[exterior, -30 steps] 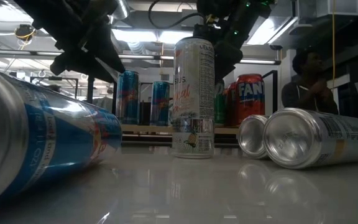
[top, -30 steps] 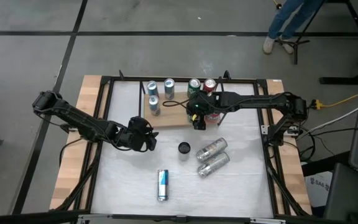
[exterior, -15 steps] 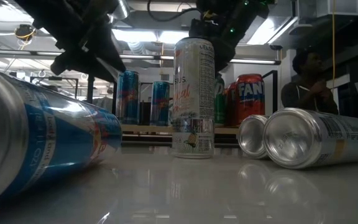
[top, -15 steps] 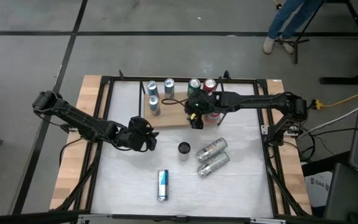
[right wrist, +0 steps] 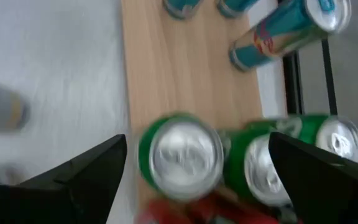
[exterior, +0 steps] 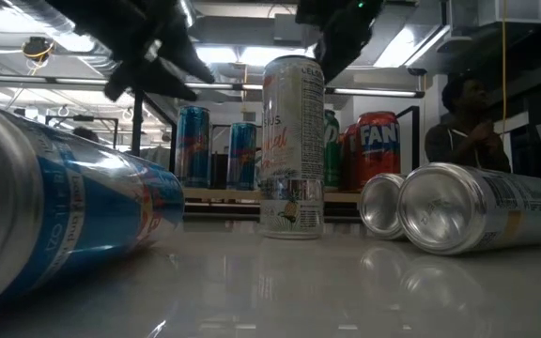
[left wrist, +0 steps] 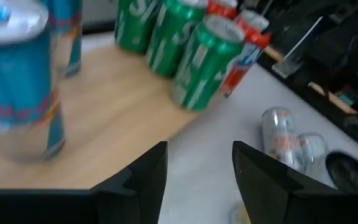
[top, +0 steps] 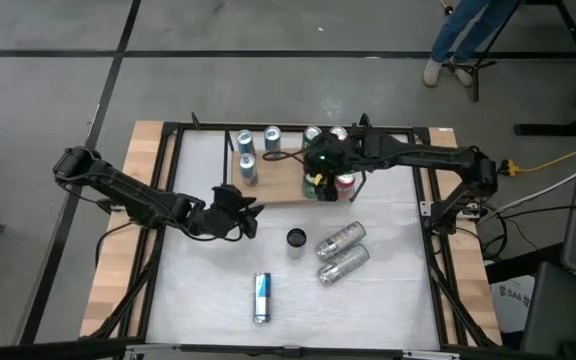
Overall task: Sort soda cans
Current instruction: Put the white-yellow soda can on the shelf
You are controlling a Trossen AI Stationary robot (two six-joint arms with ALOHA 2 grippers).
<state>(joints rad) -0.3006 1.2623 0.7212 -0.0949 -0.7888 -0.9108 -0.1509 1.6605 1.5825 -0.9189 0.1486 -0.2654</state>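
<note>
The wooden board (top: 273, 185) at the bench's (top: 398, 290) far side carries upright cans grouped by colour: blue cans (top: 247, 168) on one side, green cans (left wrist: 202, 63) beside red ones on the other. The right gripper (right wrist: 194, 171) hovers over a green can, jaws wide, holding nothing. The left gripper (left wrist: 197, 171), partly open and empty, faces the board. An upright silver can (exterior: 293, 145), two lying silver cans (top: 342, 251) and a lying blue can (top: 261, 297) remain unsorted.

- The table (top: 208, 290) carried a wooden board (top: 278, 187) near its far edge.
- One can (top: 296, 239) stood upright mid-table.
- Two silver cans (top: 342, 251) and a blue can (top: 261, 297) lay toppled nearer the front edge.
</note>
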